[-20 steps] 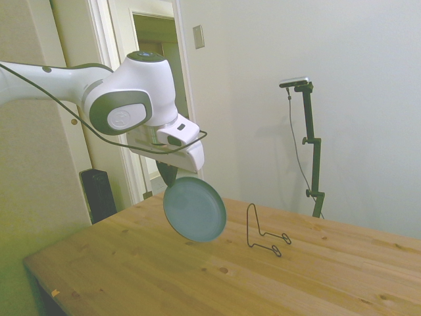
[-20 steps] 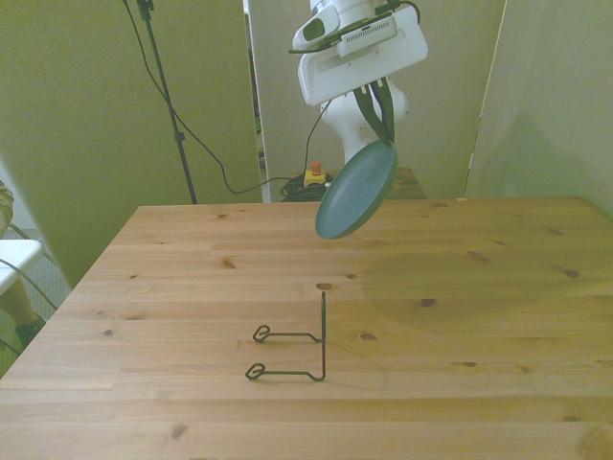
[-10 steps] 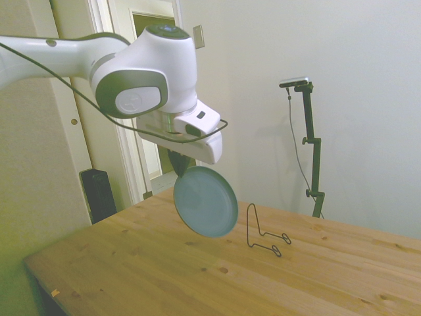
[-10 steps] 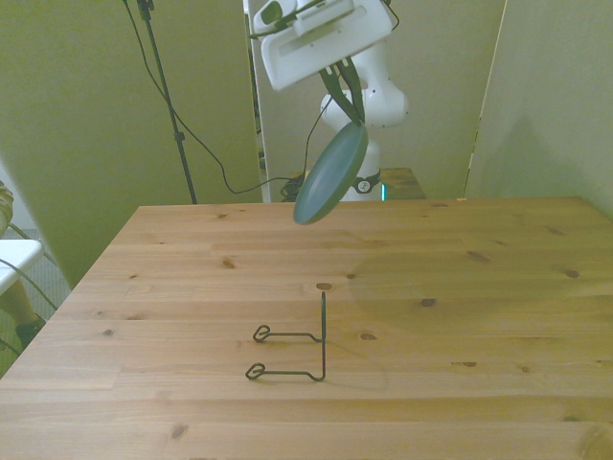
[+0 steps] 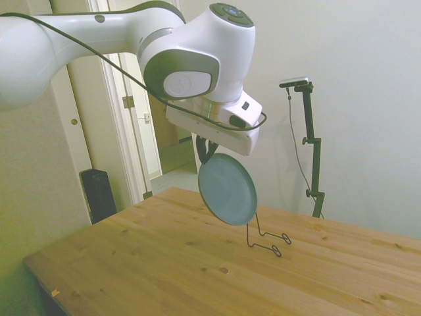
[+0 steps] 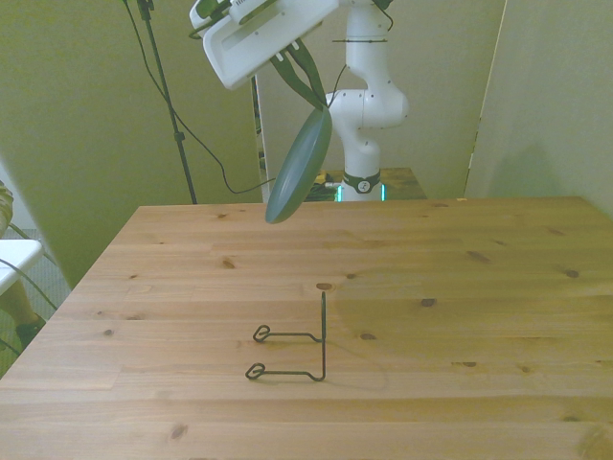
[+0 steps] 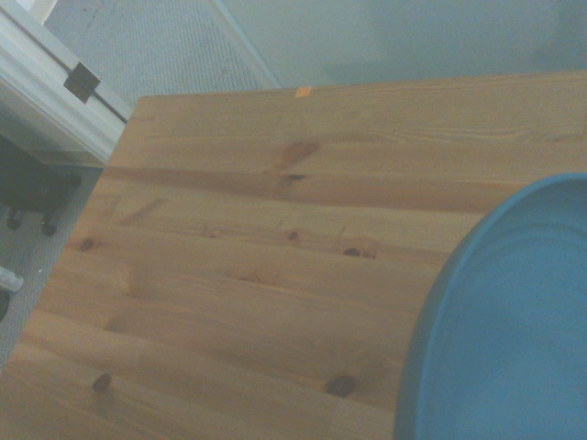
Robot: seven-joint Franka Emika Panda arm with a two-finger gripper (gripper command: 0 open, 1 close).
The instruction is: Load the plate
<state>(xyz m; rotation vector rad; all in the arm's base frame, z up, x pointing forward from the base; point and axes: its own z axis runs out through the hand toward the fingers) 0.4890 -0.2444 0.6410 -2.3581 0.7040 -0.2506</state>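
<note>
Gripper (image 6: pixel 305 79) fingers pinch the plate (image 5: pixel 227 189) by its rim, high above the wire stand (image 6: pixel 292 348); a slip risks dropping it

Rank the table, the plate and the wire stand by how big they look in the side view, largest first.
1. The wooden table, filling the lower picture.
2. The plate, held in the air by the gripper.
3. The wire stand, thin, partly hidden behind the plate; the plate's nearness may exaggerate the gap.

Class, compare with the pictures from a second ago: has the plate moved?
Yes. In the front view the plate, held in the claw, has shifted toward that view's left and risen, judged against the unmoved wire stand.
</note>
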